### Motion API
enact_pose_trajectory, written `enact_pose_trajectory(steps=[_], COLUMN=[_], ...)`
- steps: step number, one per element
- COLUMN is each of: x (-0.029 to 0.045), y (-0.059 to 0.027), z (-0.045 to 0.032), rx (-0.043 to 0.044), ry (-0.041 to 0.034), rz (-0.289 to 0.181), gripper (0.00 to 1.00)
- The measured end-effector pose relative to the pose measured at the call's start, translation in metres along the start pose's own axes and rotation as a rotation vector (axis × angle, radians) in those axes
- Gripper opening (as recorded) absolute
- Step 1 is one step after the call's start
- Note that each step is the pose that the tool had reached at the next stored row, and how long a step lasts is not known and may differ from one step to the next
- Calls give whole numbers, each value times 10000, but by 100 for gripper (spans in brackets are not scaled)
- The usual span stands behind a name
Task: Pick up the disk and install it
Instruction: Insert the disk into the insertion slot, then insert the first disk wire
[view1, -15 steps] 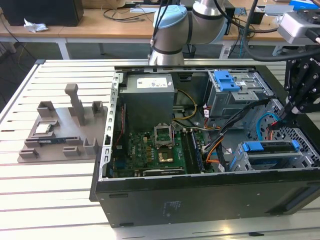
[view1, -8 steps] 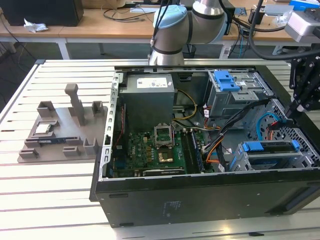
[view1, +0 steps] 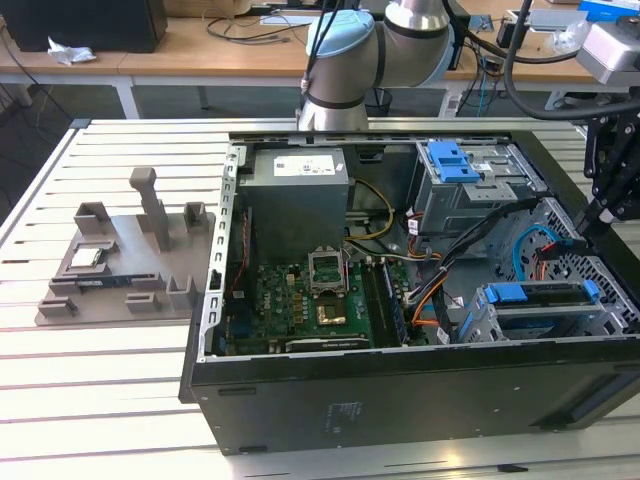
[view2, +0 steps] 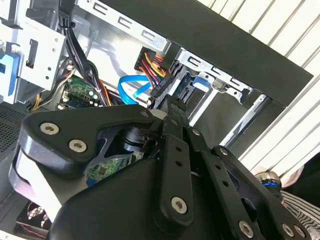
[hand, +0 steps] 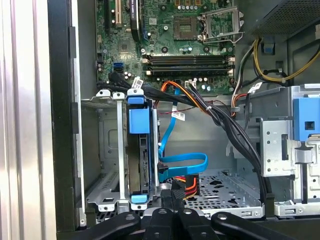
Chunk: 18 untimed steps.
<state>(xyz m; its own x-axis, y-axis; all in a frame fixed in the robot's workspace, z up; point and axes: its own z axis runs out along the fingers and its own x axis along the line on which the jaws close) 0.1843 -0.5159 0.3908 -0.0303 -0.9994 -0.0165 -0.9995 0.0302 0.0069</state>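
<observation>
The disk (view1: 540, 295), edged by its blue carrier frame, sits on edge in the lower drive cage at the exterior view's right of the open computer case. In the first wrist view its blue carrier (hand: 139, 121) fills one slot of the cage, and the slot beside it holds nothing. My gripper (view1: 602, 208) hangs just above and behind that cage, by the case's right wall. Its black fingers (hand: 161, 216) lie close together, shut with nothing between them. The gripper tip (view2: 174, 107) points at the cable connectors beside the disk, apart from the disk itself.
A blue data cable (hand: 182, 162) and a red-yellow power plug (hand: 187, 187) loop right beside the cage. The grey power supply (view1: 297, 195), motherboard (view1: 300, 300) and upper cage with blue latch (view1: 450, 160) take up the case. A grey fixture (view1: 130, 250) lies on the slatted table.
</observation>
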Motion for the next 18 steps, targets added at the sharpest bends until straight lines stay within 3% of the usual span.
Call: enact_pose_trajectory(steps=[11, 12, 14, 15, 16, 18], x=[0, 0, 0, 0, 0, -2], y=[-2, -2, -2, -2, -3, -14], z=[0, 0, 0, 0, 0, 1], rx=[0, 0, 0, 0, 0, 0], ry=[0, -1, 0, -1, 0, 37], rz=[0, 0, 0, 0, 0, -3], gripper=[11, 24, 36, 36, 42, 42])
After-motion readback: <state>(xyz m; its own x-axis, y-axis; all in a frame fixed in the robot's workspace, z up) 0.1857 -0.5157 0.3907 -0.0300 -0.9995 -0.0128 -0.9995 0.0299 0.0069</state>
